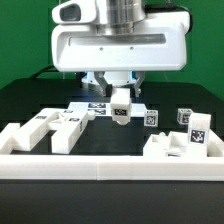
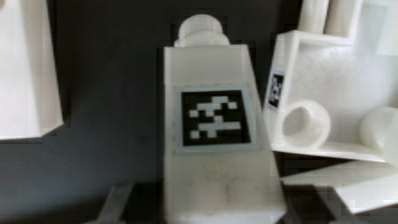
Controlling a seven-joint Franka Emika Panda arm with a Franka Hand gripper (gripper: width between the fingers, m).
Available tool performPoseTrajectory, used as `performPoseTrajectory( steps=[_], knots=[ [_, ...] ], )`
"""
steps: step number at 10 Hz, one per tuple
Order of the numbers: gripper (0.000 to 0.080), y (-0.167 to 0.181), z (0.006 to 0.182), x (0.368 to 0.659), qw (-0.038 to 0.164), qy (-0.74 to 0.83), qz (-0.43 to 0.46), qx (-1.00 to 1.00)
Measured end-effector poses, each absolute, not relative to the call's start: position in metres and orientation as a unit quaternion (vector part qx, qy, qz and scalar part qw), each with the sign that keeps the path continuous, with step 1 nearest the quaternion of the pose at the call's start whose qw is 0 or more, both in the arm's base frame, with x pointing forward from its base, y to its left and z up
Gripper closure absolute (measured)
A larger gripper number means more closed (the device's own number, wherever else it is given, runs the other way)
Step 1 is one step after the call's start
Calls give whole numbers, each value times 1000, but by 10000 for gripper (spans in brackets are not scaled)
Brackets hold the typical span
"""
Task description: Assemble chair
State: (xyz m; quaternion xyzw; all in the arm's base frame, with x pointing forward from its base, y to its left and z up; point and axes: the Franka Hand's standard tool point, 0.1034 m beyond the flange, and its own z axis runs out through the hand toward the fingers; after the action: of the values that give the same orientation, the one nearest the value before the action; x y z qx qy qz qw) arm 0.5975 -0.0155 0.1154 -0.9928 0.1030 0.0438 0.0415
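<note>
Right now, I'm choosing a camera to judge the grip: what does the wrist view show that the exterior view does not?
Only the wrist view: a close look at the rounded peg on the tip of the held bar. Only the exterior view: the robot arm and the border rail. Both: the claw closed on the bar, with other white parts lying nearby.

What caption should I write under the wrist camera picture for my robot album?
Gripper holding a white tagged bar with a rounded peg, near other white chair parts.
</note>
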Motion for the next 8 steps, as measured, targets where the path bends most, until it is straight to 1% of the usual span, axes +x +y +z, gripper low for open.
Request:
performPoseTrajectory(
  steps=[1, 2, 4, 5, 6, 8],
  knots=[
    [509, -14, 123, 609, 36, 102, 0, -994],
    [509, -10, 124, 613, 28, 100, -48, -993],
    [509, -12, 121, 616, 14, 98, -114, -988],
    [509, -12, 119, 613, 14, 98, -111, -989],
    [509, -10, 121, 615, 16, 101, -113, -988],
    [509, 6, 130, 620, 22, 108, -120, -987]
  ],
)
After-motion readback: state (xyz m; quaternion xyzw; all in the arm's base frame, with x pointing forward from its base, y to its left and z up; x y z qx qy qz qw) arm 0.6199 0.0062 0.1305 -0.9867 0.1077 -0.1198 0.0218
